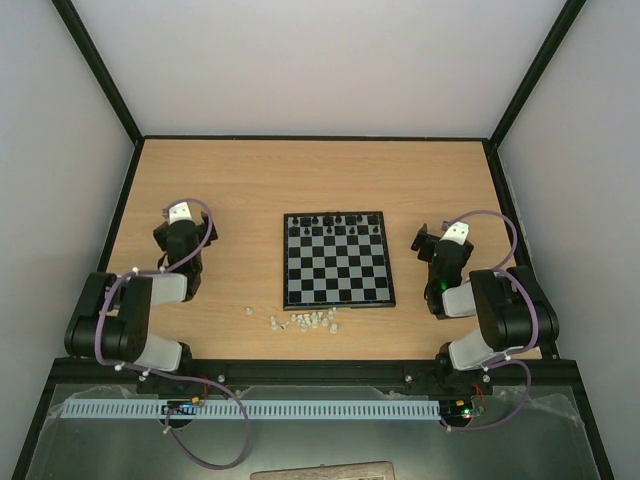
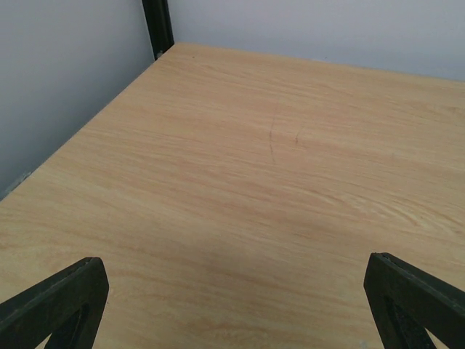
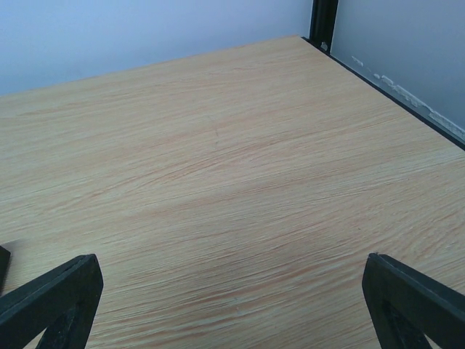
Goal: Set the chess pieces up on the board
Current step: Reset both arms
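Observation:
The small checkered board (image 1: 337,261) with a black rim lies in the middle of the wooden table. Several tiny black chess pieces (image 1: 335,221) stand in its far rows. My left gripper (image 1: 180,212) rests left of the board, open and empty; its wrist view shows only bare wood between wide-apart fingertips (image 2: 62,298). My right gripper (image 1: 432,238) rests right of the board, open and empty, with bare wood between its fingertips (image 3: 410,298). A dark corner of the board shows at the left edge of the right wrist view; the pieces do not show in either wrist view.
A scatter of tiny whitish translucent chessmen (image 1: 303,320) lies on the table just in front of the board's near edge. Black frame posts (image 2: 158,25) and pale walls (image 3: 407,43) close the table at the back and sides.

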`<action>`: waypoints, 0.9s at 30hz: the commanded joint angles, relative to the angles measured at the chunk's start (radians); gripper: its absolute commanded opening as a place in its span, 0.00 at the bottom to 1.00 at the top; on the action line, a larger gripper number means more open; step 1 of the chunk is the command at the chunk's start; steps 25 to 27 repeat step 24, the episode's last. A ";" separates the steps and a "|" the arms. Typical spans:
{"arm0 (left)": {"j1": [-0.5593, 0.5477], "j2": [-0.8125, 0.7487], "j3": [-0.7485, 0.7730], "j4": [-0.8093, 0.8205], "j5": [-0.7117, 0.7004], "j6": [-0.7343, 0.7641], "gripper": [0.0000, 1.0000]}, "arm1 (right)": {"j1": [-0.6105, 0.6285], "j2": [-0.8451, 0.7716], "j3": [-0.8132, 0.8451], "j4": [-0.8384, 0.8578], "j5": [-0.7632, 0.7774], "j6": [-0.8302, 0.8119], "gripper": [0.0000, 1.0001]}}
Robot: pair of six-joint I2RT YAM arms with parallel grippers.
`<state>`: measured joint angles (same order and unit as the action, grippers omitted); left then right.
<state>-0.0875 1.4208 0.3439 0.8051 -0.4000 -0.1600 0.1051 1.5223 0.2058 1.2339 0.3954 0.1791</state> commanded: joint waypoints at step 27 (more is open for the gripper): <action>0.088 0.102 -0.071 0.387 0.320 0.107 1.00 | -0.004 -0.007 0.019 0.018 0.013 -0.003 0.99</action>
